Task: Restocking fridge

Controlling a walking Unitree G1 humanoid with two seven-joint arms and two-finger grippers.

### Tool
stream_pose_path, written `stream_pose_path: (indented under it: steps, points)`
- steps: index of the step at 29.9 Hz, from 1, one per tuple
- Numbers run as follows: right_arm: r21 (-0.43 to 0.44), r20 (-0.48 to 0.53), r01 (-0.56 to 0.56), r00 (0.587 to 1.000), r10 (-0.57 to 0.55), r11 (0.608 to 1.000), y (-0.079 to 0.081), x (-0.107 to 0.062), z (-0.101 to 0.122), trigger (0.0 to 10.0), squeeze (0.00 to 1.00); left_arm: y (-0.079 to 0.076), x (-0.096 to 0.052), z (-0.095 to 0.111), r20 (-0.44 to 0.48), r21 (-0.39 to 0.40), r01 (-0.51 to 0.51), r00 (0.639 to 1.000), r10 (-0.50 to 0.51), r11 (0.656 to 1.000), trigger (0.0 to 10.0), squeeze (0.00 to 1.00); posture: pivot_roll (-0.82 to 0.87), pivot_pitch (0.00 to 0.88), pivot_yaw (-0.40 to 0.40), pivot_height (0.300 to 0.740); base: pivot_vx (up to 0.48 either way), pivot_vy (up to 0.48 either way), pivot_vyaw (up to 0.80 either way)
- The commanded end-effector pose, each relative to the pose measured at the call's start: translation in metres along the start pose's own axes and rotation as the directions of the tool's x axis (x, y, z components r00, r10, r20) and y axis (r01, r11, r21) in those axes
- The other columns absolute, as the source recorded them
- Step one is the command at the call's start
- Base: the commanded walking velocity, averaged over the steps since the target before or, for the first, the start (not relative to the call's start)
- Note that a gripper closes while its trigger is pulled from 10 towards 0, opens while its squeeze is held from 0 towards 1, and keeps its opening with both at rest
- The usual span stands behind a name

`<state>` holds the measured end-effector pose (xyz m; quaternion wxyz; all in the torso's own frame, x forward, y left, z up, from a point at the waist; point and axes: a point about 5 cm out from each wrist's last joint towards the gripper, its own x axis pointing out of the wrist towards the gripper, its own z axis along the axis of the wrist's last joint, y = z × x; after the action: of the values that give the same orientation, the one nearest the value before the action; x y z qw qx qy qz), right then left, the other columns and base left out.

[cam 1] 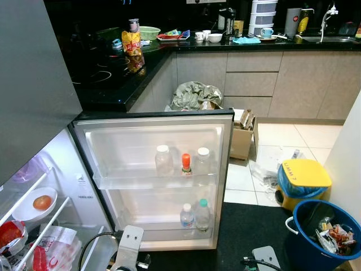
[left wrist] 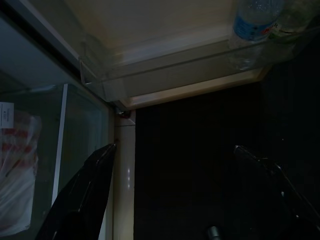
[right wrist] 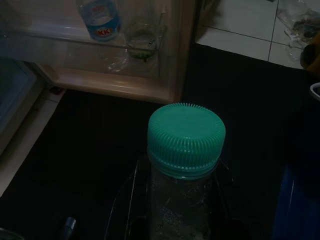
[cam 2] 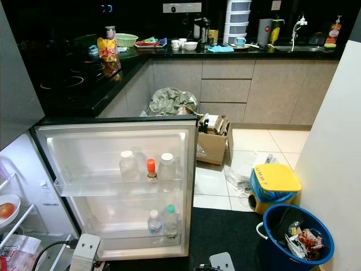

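Fridge door (cam 1: 158,141) hung open with five bottles on its shelves, right gripper (right wrist: 175,200) clamped round a green-capped bottle (right wrist: 186,145) low by the door, left gripper (left wrist: 175,165) spread wide, empty, near the door's bottom corner.

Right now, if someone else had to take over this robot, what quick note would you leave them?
Right hand: shut on a green-capped bottle, held low over the dark mat before the fridge.
Left hand: open, holding nothing, low by the fridge's bottom corner.
Done: the open fridge door holds three bottles on its upper shelf and two on its lower shelf.
Left: put the held bottle on a door shelf.
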<state>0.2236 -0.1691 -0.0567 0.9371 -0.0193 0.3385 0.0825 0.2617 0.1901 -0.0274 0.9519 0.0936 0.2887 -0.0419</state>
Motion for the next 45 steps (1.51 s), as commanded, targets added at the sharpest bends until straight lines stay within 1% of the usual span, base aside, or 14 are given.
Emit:
stream_pose_path:
  steps: [1,4,8,10,16,17,19,21,23,28,32,36,41,45]
  points:
    - [0.004,-0.009,-0.005,1.000,0.005,1.000,0.002,-0.001,-0.005,10.0,0.00,0.005,-0.002,-0.006,-0.019,0.020,-0.004,1.000,0.005,1.000,10.0,0.00,-0.02,0.055,0.047,0.740,0.000,0.000,0.00]
    - [0.005,-0.005,-0.005,1.000,0.005,1.000,0.001,-0.001,-0.004,10.0,0.00,0.005,-0.002,-0.005,-0.015,0.017,-0.002,1.000,0.002,1.000,10.0,0.00,-0.02,0.055,0.042,0.740,0.000,0.000,0.00]
    - [0.017,-0.006,-0.003,1.000,0.003,1.000,-0.001,-0.002,-0.005,10.0,0.00,0.002,-0.002,-0.003,0.008,-0.021,-0.006,1.000,0.006,1.000,10.0,0.00,-0.01,0.038,0.031,0.740,0.000,0.000,0.00]
    - [0.016,-0.014,-0.010,1.000,0.010,1.000,0.002,-0.003,-0.009,10.0,0.00,0.001,-0.002,-0.003,0.015,-0.024,-0.003,1.000,0.004,1.000,10.0,0.00,-0.01,0.038,0.024,0.740,0.000,0.000,0.00]
    - [0.008,-0.025,-0.021,0.999,0.021,1.000,0.006,-0.004,-0.013,10.0,0.00,0.000,-0.004,-0.008,0.002,-0.009,0.004,1.000,-0.004,1.000,10.0,0.00,-0.02,0.034,0.033,0.740,0.000,0.000,0.00]
    - [0.016,-0.018,-0.011,1.000,0.011,1.000,0.006,-0.004,-0.013,10.0,0.00,0.000,-0.005,-0.010,0.003,0.000,0.007,1.000,-0.007,1.000,10.0,0.00,-0.03,0.033,0.055,0.740,0.000,0.000,0.00]
    - [0.016,-0.018,-0.011,1.000,0.011,1.000,0.006,-0.004,-0.013,10.0,0.00,0.000,-0.005,-0.010,0.003,0.000,0.007,1.000,-0.007,1.000,10.0,0.00,-0.03,0.033,0.055,0.740,0.000,0.000,0.00]
    - [0.026,-0.012,0.004,1.000,-0.004,1.000,0.002,-0.006,-0.015,10.0,0.00,-0.002,-0.005,-0.009,0.013,0.001,0.011,1.000,-0.011,1.000,10.0,0.00,-0.03,0.029,0.054,0.740,0.000,0.000,0.00]
    - [0.015,-0.015,0.000,1.000,0.001,1.000,-0.002,-0.009,-0.018,10.0,0.00,-0.004,-0.005,-0.010,0.008,-0.005,0.011,1.000,-0.011,1.000,10.0,0.00,-0.03,0.022,0.055,0.740,0.000,0.000,0.00]
    - [0.011,-0.017,0.002,1.000,-0.002,1.000,-0.005,-0.010,-0.018,10.0,0.00,-0.005,-0.005,-0.011,0.003,-0.010,0.007,1.000,-0.007,1.000,10.0,0.00,-0.04,0.021,0.054,0.740,0.000,0.000,0.00]
    - [0.005,-0.011,0.001,1.000,-0.001,1.000,-0.007,-0.008,-0.015,10.0,0.00,-0.005,-0.007,-0.016,-0.006,-0.040,-0.011,1.000,0.011,0.999,10.0,0.00,-0.04,0.024,0.037,0.740,0.000,0.000,0.00]
    - [0.000,-0.006,-0.006,1.000,0.006,1.000,-0.006,-0.007,-0.012,10.0,0.00,-0.005,-0.008,-0.017,-0.005,-0.044,-0.011,1.000,0.010,0.999,10.0,0.00,-0.04,0.023,0.034,0.740,0.000,0.000,0.00]
    - [-0.002,0.010,-0.017,1.000,0.017,1.000,-0.004,-0.005,-0.007,10.0,0.00,-0.005,-0.008,-0.021,-0.031,-0.039,-0.013,0.999,0.012,0.999,10.0,0.00,-0.04,0.023,0.028,0.740,0.000,0.000,0.00]
    - [-0.007,0.016,-0.023,1.000,0.023,1.000,-0.004,-0.004,-0.004,10.0,0.00,-0.004,-0.008,-0.019,-0.016,-0.032,-0.012,1.000,0.012,0.999,10.0,0.00,-0.04,0.024,0.029,0.740,0.000,0.000,0.00]
